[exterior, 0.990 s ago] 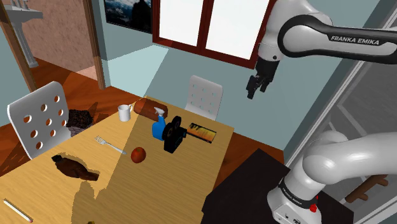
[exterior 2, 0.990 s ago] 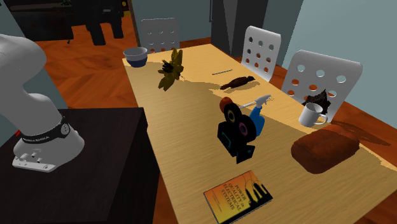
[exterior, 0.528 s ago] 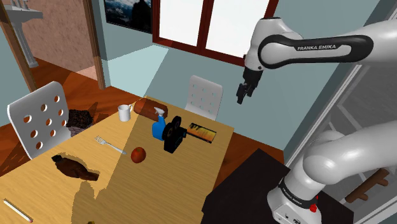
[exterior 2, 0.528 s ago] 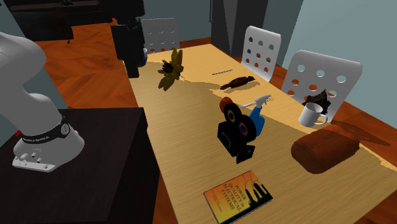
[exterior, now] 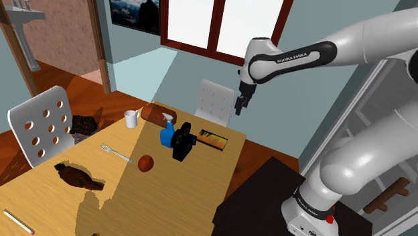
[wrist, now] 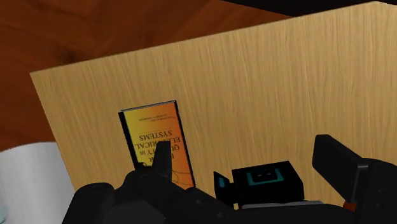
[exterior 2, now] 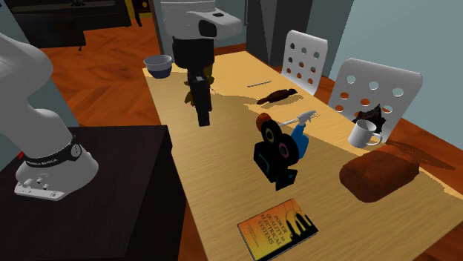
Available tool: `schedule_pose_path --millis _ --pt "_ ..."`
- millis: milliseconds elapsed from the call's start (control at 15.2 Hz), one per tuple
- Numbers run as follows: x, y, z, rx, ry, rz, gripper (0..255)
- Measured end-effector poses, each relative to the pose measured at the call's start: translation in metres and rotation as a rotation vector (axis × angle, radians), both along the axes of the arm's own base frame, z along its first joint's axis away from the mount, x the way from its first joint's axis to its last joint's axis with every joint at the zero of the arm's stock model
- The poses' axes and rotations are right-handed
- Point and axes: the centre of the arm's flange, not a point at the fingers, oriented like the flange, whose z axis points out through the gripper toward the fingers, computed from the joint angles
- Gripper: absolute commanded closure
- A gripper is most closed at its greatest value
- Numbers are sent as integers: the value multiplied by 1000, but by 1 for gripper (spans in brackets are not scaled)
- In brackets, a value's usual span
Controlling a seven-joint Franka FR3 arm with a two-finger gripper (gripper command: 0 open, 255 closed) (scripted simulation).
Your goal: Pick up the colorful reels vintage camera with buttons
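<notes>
The vintage camera (exterior: 182, 142) is black with coloured reels on its side and stands upright near the far end of the wooden table (exterior: 167, 198). It also stands mid-table in the second exterior view (exterior 2: 278, 153). My gripper (exterior: 239, 107) hangs high in the air above the table's far part, to the shoulder view's right of the camera. It points downward (exterior 2: 202, 119). In the wrist view the gripper (wrist: 245, 151) is open with nothing between its fingers, and the camera (wrist: 264, 181) lies well below it, next to an orange book (wrist: 156, 143).
The orange book (exterior: 211, 140) lies flat just behind the camera. A blue spray bottle (exterior: 166, 133) leans against the camera's other side. A white mug (exterior: 131, 119), a brown loaf (exterior: 159, 114), a red apple (exterior: 146, 163) and a fork (exterior: 115, 153) share the table. White chairs (exterior: 216, 102) stand around it.
The arm has swung toward the shoulder view's left and lowered, bringing the gripper nearer the table's far end. The camera and the other things have not moved.
</notes>
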Motion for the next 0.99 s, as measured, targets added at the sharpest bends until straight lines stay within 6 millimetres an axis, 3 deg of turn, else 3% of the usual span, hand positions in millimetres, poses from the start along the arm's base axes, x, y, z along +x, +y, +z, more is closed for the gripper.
schedule_pose_path --millis 660,990 --pt "95 -8 -94 46 34 199 0" --pt "139 -2 -142 68 51 298 0"
